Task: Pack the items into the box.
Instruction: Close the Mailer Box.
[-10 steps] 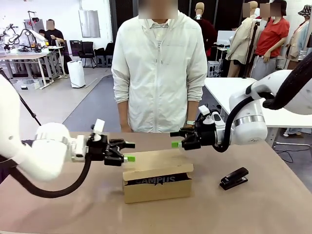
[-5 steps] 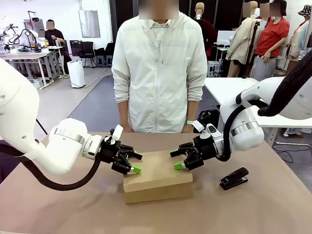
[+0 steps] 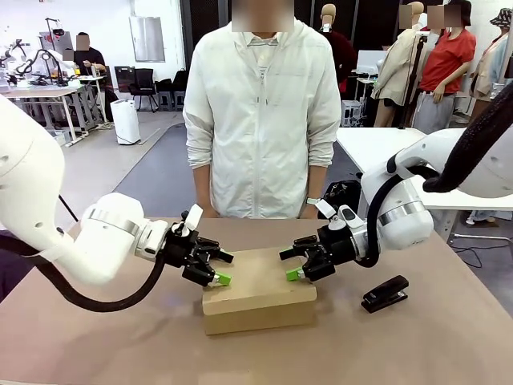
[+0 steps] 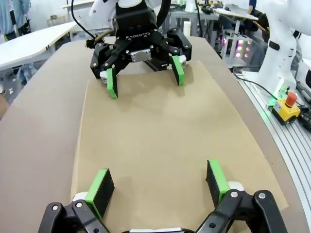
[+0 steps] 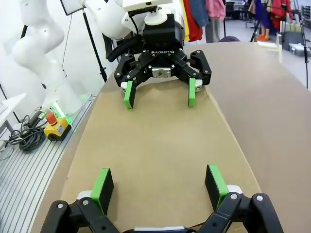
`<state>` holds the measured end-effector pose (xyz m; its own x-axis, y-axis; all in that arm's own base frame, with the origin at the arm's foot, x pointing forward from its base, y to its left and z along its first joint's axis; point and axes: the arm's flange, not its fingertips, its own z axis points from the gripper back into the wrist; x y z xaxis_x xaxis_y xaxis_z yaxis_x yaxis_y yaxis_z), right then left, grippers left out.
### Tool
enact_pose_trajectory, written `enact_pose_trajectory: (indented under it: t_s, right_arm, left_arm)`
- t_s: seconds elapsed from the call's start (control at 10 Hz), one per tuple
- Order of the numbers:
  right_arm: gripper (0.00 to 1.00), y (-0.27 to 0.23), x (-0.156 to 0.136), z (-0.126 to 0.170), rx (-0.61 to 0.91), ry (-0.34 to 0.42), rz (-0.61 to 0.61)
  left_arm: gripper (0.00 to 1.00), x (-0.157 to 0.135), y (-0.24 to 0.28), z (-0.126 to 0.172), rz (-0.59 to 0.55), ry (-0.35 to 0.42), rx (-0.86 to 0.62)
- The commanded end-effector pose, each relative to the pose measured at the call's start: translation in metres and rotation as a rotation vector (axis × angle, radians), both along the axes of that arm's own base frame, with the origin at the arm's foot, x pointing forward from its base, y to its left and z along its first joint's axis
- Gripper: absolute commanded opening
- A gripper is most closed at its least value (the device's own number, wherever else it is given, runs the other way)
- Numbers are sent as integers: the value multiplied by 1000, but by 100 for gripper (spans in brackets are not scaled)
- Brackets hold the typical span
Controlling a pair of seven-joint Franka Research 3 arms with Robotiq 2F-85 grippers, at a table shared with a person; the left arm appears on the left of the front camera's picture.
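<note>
- Your cardboard box [image 3: 258,290] sits mid-table with its flap lid lying flat and closed. The near wall faces you; the far edge lies toward the person [image 3: 262,112] standing close to the table's [image 3: 433,337] far side.
- Bare tabletop runs along the near edge in front of the box. There is more open surface to its left, under the left arm.
- A black stapler [image 3: 385,293] lies on the table to the right of the box, apart from it and below the right arm's wrist.
- Both arms reach in over the box from opposite ends, so the two grippers face each other across the lid with bare cardboard between them.
- Your left gripper [image 3: 213,269] is over the lid's left end with its fingers spread wide, holding nothing. In the left wrist view its green pads [image 4: 100,185] sit low on the lid near the edge, and you cannot tell whether they press it.
- Your right gripper [image 3: 292,264] is over the lid's right end, fingers likewise wide apart and empty. Its pads [image 5: 214,179] in the right wrist view sit just at the cardboard surface, contact unclear.
</note>
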<state>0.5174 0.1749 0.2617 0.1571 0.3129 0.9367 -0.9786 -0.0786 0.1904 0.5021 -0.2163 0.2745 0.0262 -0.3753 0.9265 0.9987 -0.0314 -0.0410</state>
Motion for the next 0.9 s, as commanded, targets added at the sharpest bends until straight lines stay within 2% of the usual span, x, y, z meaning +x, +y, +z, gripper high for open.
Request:
enact_pose_trajectory:
  t_s: [0.0,0.1,0.2,0.3,0.4,0.5,0.6,0.7,0.8]
  right_arm:
    - [100,-14,-6,-10,-13,-1,49]
    - [100,-18,0,13,44,53,12]
    - [100,-22,7,39,90,155,-89]
    - [100,-28,6,61,112,208,-102]
    - [100,-38,5,80,113,314,-147]
    - [100,-53,0,94,147,478,-172]
    - [100,-74,-10,103,154,653,-229]
    - [100,-100,-24,108,143,838,-248]
    - [100,-129,-41,111,142,1004,-202]
  left_arm:
    - [100,-6,17,-2,53,-14,-37]
    - [100,-9,26,21,101,1,-136]
    - [100,-12,36,45,125,61,-205]
    - [100,-15,51,65,175,101,-241]
    - [100,-20,68,80,206,207,-267]
    - [100,-26,85,88,245,299,-260]
    - [100,-34,104,90,267,458,-279]
    - [100,-45,126,87,268,678,-288]
    - [100,-59,155,84,351,897,-319]
